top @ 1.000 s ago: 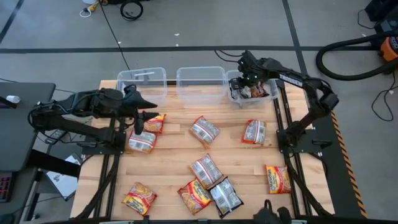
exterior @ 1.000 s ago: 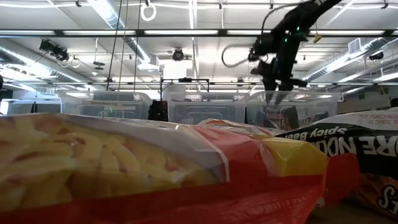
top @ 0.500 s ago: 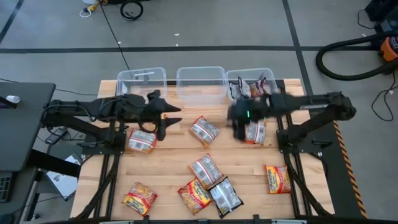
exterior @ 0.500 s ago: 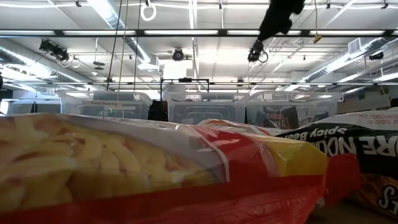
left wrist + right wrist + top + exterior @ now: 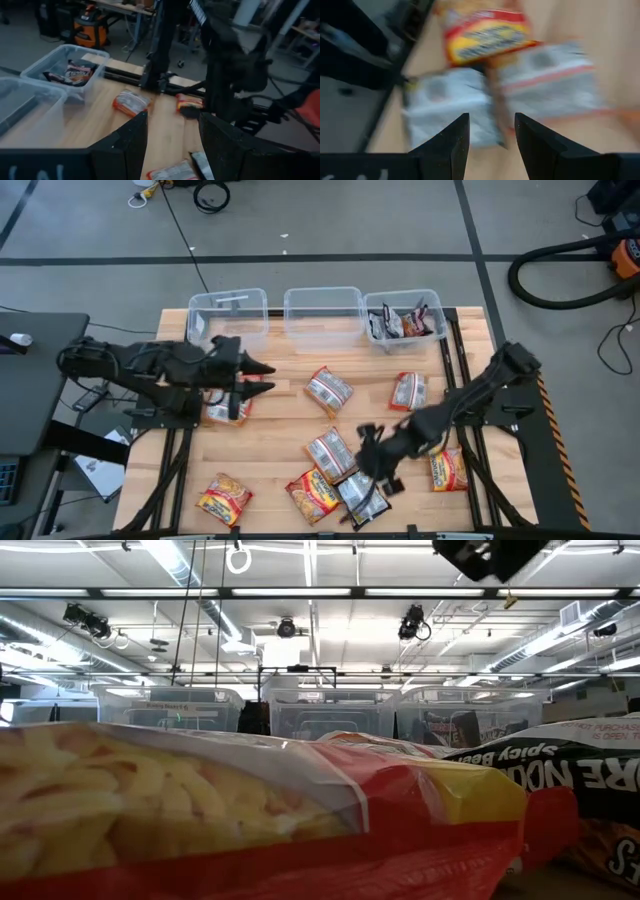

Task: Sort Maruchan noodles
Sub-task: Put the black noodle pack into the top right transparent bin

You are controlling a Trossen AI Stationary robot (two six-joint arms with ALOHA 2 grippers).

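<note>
Wooden table (image 5: 280,425), scattered with noodle packets. Along its far edge, three clear bins: left bin (image 5: 228,314) and middle bin (image 5: 322,313) with no packets showing, right bin (image 5: 405,317) holding a few dark and red packets (image 5: 402,325).

Left arm reaching in over the table's left side, just in front of the left bin. Left gripper (image 5: 262,376) part open, nothing between the fingers, hanging above a red-and-silver packet (image 5: 228,409).

Right arm stretched from the table's right edge toward its near middle. Right gripper (image 5: 366,465) low over the near-centre cluster, fingers parted, nothing held.

In that cluster: a red-and-silver packet (image 5: 330,452), an orange-yellow packet (image 5: 312,492) and a dark packet (image 5: 361,498), edges touching.

Elsewhere on the table: red-and-silver packets at mid-table (image 5: 327,390) and toward the right (image 5: 408,391), an orange-yellow packet near the right edge (image 5: 447,468), another at the near left corner (image 5: 223,499).
</note>
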